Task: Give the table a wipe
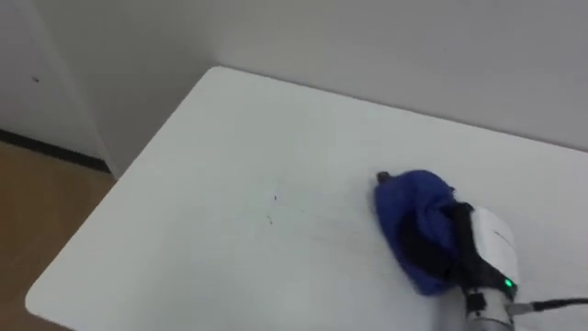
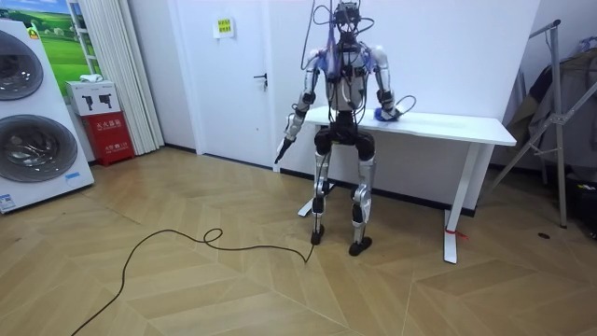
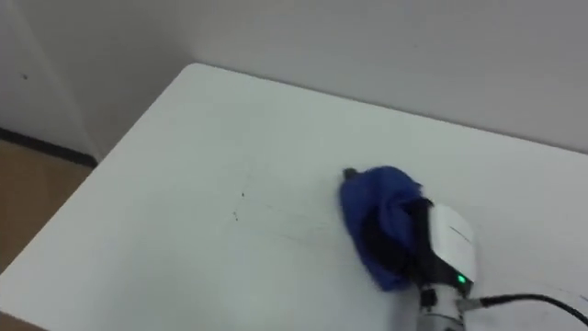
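Mostly silver-grey shells on the arms and legs, with black joints, a dark middle and dark feet. The right hand (image 1: 464,248) is black, with a white rectangular tag on its back and a tiny green light glowing just behind that. The wrist's a bare metal cylinder with a thin black cable coming off it. The left hand (image 2: 284,147) looks dark too. There's a tangle of black wires round the head.

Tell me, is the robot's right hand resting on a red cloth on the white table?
Not quite. The cloth is blue, not red, as the left eye view shows. The rest is right: the right hand rests on it, and the cloth lies on the white table.
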